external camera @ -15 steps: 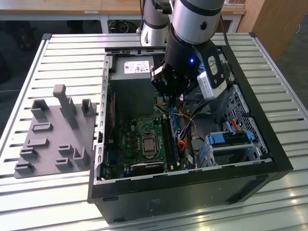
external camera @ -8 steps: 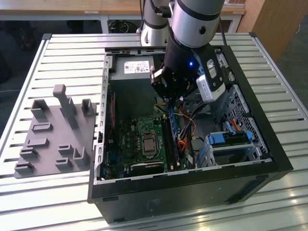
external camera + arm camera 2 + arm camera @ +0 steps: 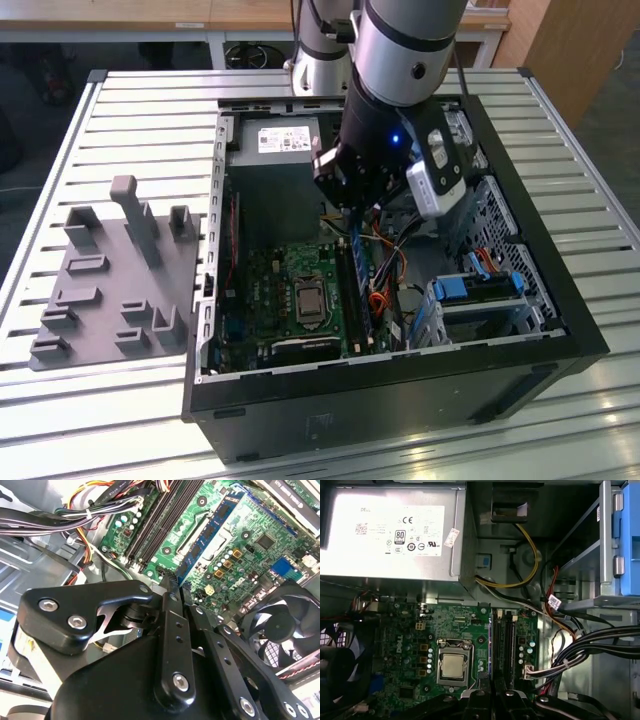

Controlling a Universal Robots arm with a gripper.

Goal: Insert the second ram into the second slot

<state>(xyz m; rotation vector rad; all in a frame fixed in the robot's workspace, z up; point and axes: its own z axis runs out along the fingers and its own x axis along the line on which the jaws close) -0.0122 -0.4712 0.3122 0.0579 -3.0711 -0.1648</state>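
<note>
Grey metal table (image 3: 120,100): slatted, carrying the case and a tray
Black computer case (image 3: 400,400): lies on its side, open upward
Silver arm (image 3: 400,50): reaches down into the case from the far side
Grey tray (image 3: 100,320): on the exterior view's left, just beside the case, with upright blocks on it
Power supply (image 3: 390,530): a silver box at the far end of the case, bearing a white label
Green motherboard (image 3: 410,630): on the case floor, with a black fan (image 3: 280,625) at one edge
Gripper (image 3: 177,582): low over the memory slots, fingers drawn to a narrow gap and clamped on the near end of the stick
Second ram (image 3: 210,530): blue, held on edge above the board, not yet in any slot
Empty slots (image 3: 506,645): two black ones, just beside the stick on the side away from the processor
Processor (image 3: 452,666): a silver square in its socket, near the stick
</note>
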